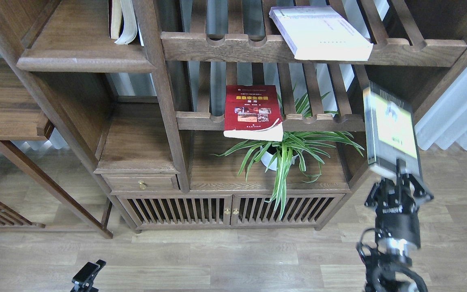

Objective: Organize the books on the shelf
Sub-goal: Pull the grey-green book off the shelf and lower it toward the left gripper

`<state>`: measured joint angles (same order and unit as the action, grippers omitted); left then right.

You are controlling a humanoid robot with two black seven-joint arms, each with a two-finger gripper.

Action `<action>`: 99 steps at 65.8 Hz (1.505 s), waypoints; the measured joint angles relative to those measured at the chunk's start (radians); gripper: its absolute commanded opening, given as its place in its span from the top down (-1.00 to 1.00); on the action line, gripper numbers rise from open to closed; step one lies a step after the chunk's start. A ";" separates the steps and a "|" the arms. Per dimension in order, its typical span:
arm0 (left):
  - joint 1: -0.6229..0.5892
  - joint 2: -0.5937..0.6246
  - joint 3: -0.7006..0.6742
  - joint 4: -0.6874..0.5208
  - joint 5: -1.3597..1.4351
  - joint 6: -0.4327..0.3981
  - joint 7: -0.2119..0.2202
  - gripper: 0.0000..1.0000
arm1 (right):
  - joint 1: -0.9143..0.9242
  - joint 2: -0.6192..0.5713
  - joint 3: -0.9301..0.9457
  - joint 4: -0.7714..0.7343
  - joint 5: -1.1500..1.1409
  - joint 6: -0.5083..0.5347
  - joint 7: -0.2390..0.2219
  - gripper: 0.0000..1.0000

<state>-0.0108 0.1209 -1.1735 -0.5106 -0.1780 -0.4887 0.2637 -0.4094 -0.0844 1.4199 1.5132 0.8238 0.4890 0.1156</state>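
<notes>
Right gripper clenched on black-grey book's lower edge, clear of the slatted rack (left claw's state unclear).

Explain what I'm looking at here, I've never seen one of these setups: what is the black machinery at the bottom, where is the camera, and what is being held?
The camera sits in a humanoid robot's head, looking forward and down at a wooden bookcase. The black machinery at the lower right is the robot's right arm; its far end is a two-finger right gripper. That gripper is clamped on the lower edge of a black-grey book with a yellow-green panel, held up in the air in front of the bookcase, apart from the racks. The small black part at the bottom left is the left gripper; it holds nothing, and I cannot tell whether it is open. A red book lies on the lower slatted rack, overhanging its front rail. A pale book lies on the rack above. A potted plant stands below. The solid shelf at upper left has books standing at its back.
</notes>
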 measured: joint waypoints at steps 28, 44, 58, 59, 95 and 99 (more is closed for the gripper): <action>-0.007 -0.004 0.017 0.008 0.000 0.000 0.000 -1.00 | -0.181 -0.127 -0.217 0.015 -0.008 0.000 -0.008 0.93; -0.110 0.025 0.038 -0.030 0.011 0.000 0.018 -1.00 | -0.083 -0.192 -0.402 -0.015 -0.140 0.000 0.002 0.94; -0.130 0.145 0.056 -0.242 0.008 0.000 0.018 -1.00 | -0.043 -0.245 -0.431 -0.023 -0.183 0.000 0.004 0.94; -0.131 0.149 0.058 -0.259 0.008 0.000 0.018 -1.00 | -0.040 -0.252 -0.432 -0.023 -0.185 0.000 0.004 0.94; -0.229 0.158 0.180 -0.600 0.124 0.000 0.022 -1.00 | 0.087 -0.415 -0.591 -0.026 -0.419 0.000 0.002 0.97; -0.230 0.154 0.156 -0.679 0.124 0.000 0.022 -1.00 | 0.115 -0.411 -0.591 -0.022 -0.422 0.000 0.003 0.97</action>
<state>-0.2404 0.2750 -1.0172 -1.1897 -0.0543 -0.4886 0.2854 -0.2942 -0.4954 0.8289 1.4907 0.4018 0.4887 0.1183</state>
